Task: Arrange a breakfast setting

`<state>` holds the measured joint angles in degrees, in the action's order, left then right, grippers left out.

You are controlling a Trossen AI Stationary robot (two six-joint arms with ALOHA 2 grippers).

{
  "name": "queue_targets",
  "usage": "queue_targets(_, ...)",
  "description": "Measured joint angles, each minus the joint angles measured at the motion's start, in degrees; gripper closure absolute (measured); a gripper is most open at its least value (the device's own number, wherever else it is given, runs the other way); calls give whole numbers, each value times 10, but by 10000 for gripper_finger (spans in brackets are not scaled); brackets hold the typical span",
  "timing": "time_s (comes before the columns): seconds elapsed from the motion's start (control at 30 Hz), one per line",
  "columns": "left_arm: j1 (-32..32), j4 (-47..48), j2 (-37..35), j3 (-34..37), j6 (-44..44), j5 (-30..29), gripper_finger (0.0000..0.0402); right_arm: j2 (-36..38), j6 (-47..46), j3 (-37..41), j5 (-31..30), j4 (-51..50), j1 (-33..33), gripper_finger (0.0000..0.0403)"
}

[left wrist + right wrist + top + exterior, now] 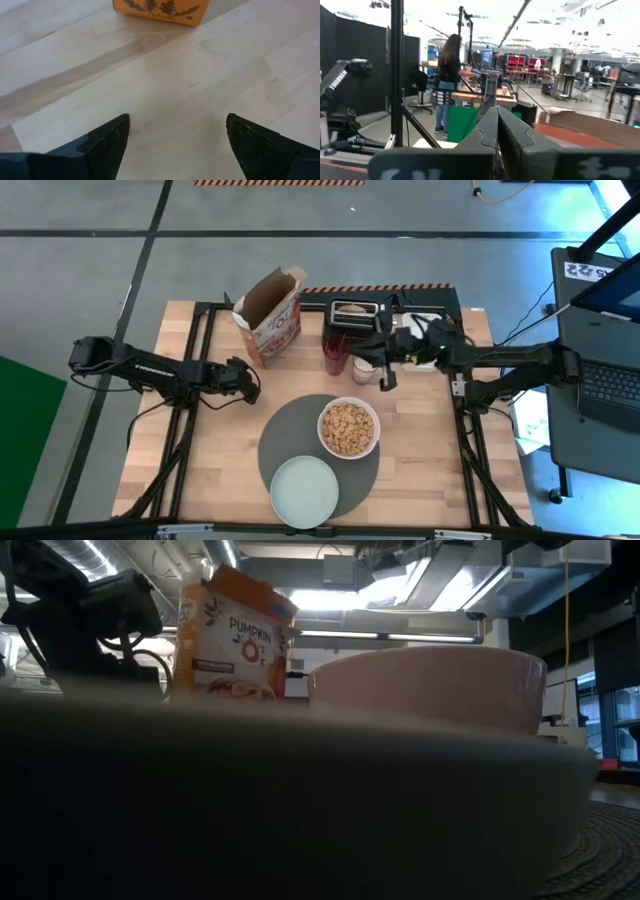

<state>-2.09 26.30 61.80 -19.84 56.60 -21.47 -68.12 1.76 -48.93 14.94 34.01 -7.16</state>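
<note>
The round dark-grey placemat [290, 442] lies on the table near its front edge. On the placemat stand the white bowl [348, 428], filled with cereal, and the pale mint-green plate [304, 491]. The bowl [430, 680] also shows in the low view, behind the plate's blurred rim [300, 800]. I see no spoon. My left gripper [247, 380] is open and empty above bare wood [175, 100], left of the placemat. My right gripper [368, 350] is raised by the toaster, with its fingers [496, 131] shut and pointing level toward the table's left; nothing shows between them.
An open orange cereal box [268, 315] stands at the far side, with the black toaster [350, 320] to its right. A red cup [335, 352] and a white cup [362, 368] stand in front of the toaster. A person [449, 85] stands in the room beyond.
</note>
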Motion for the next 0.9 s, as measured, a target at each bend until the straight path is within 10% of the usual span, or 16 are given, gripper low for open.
queue_targets(0.57,0,-2,0,0,-2,-3,79,206,1,0,-260,-404,-1,397)
queue_targets(0.9,0,-2,0,0,-2,-3,79,50,29,0,-92,-332,-140,371)
